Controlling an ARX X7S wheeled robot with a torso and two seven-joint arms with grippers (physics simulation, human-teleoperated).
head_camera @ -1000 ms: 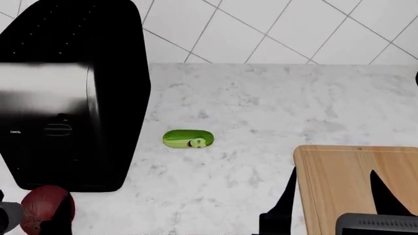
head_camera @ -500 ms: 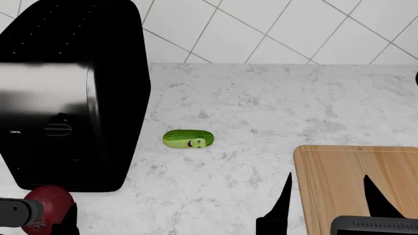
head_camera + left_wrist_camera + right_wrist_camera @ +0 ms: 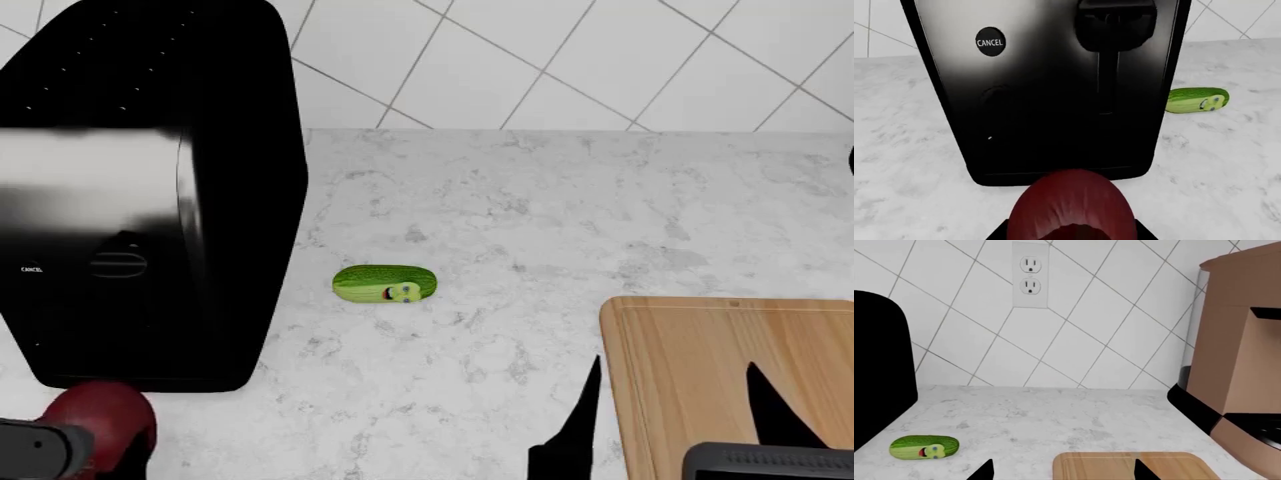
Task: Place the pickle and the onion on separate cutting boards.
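Nothing sits on a board yet — the left gripper (image 3: pixel 1071 235) is clamped around the onion (image 3: pixel 1072 206) just in front of the black toaster (image 3: pixel 134 190), the pickle (image 3: pixel 384 284) lies on the marble counter (image 3: pixel 534 220), and the right gripper (image 3: pixel 674 425) hangs spread wide over the one cutting board (image 3: pixel 694 350) in view — bare.

The onion (image 3: pixel 1073 206) sits close before the camera, just in front of a black toaster (image 3: pixel 1047 85). The pickle (image 3: pixel 1197 100) lies on the marble table (image 3: pixel 1227 165) beside the toaster.
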